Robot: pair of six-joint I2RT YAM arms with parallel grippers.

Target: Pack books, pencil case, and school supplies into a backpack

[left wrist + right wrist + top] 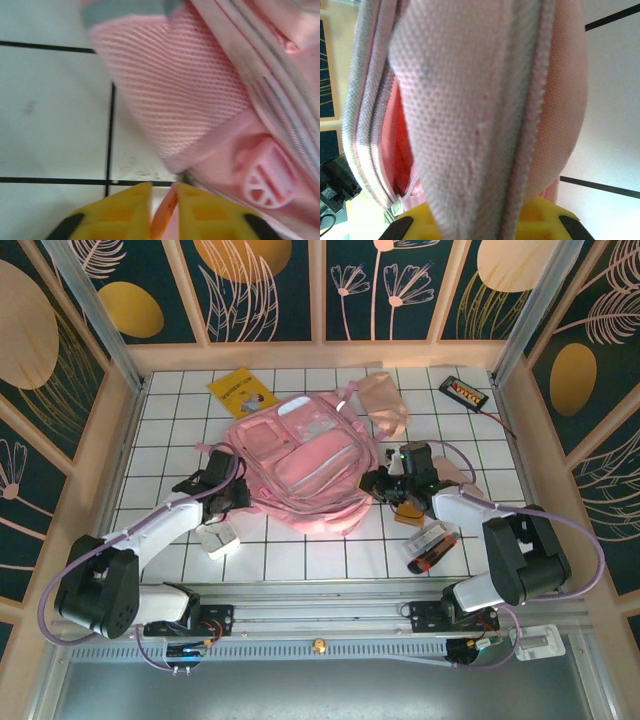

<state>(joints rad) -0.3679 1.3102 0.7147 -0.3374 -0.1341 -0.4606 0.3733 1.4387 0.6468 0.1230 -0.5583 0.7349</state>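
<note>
Nothing looks packed yet. On the tiled bench point(330, 560) the backpack point(305, 470) lies flat in the middle with a tool at each side. The right tool point(480, 215) is clamped on the bag's zipper-edged rim. The left tool point(165, 192) stands narrow with a thin pink strip between its fingers; whether it grips cannot be told. The yellow booklet point(243, 392) lies far left, the pencil case point(383, 403) just beside the bag's far right corner, and the orange-brown notebook point(410, 512) and wrapped pack point(432, 546) near the right arm. All four seem left to load.

Bright, even light; blurry wrist close-ups
</note>
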